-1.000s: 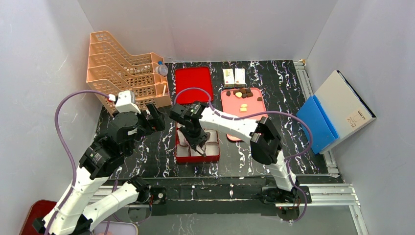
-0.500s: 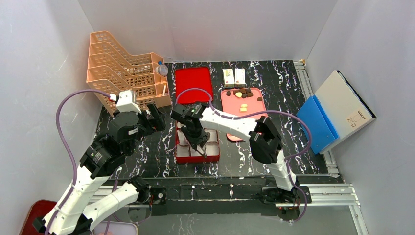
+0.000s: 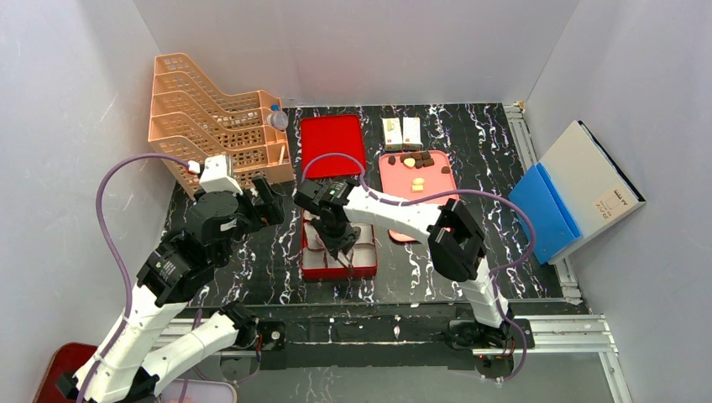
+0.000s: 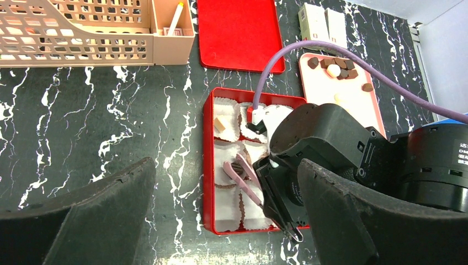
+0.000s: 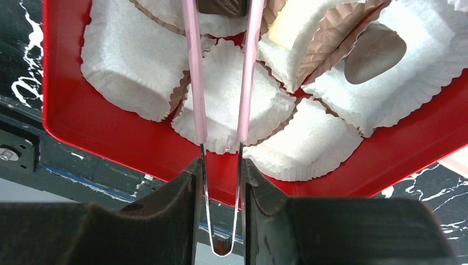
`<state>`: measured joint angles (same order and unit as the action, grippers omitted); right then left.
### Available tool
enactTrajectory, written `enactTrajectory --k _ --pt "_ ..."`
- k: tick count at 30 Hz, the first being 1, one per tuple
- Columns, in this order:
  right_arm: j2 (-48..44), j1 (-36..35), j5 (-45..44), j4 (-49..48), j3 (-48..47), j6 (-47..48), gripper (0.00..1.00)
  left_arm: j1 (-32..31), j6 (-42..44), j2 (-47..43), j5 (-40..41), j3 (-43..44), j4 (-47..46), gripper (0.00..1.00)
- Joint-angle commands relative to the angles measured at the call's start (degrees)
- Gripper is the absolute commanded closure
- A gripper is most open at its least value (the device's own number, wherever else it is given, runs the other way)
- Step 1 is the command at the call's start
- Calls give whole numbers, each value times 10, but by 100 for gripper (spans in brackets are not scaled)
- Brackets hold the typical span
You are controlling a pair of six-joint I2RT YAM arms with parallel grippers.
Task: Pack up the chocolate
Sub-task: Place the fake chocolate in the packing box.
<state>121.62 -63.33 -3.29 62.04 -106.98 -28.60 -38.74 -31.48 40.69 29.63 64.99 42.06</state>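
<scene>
Right hand (image 5: 221,168) grips tweezers (image 5: 193,83), a chocolate (image 5: 222,5) between their tips straight ahead, over a cup (image 5: 218,26) in the box (image 5: 72,132); left hand (image 3: 269,201) open, farther off

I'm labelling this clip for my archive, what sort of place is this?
Probably a robot test booth in a lab: plain white walls box in a marbled table, aluminium rails frame it, and chocolates sit staged on a pink tray.
</scene>
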Motion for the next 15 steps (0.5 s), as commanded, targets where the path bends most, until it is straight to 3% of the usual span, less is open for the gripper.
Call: enactTrajectory --k 1,15 --pt "-48 3 -12 -19 7 -8 75 -1 8 2 13 12 5 2" --pt "-75 4 -33 -43 19 -10 71 -1 6 6 12 15 6 2"
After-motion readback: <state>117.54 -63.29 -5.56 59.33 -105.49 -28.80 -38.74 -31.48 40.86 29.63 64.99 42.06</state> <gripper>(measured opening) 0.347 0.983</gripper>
